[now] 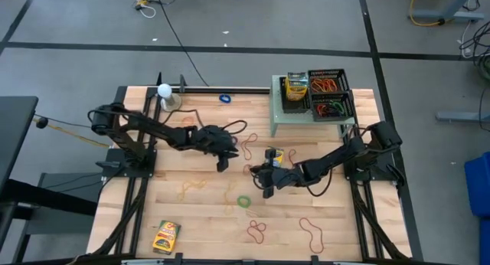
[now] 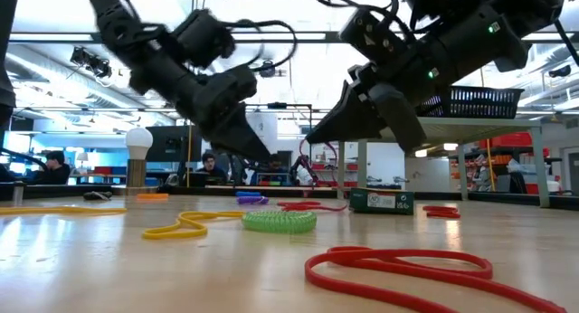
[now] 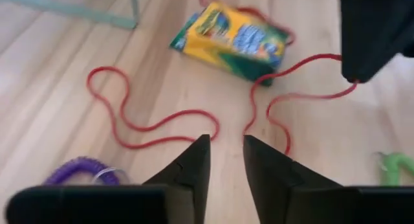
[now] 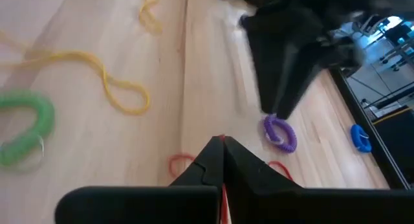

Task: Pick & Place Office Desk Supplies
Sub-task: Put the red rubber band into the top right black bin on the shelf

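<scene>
Baskets (image 1: 325,94) already hold some bands and crayons, yet most loops, plus a crayon box (image 1: 166,236), still litter the bench (image 1: 207,219); left jaws stand narrowly apart, right jaws pinch a red band (image 4: 223,185).

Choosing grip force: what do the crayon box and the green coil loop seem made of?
Crayon box: likely thin printed cardboard, slightly glossy, with sharp folded edges. Green coil loop: probably soft plastic or rubber, since its ridged spiral looks shiny; exact material unclear.

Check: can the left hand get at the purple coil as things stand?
Probably yes. The left hand hangs open just above the table with the purple coil right beside it, nothing between them. The right hand is shut on a red band, off to the side.
</scene>
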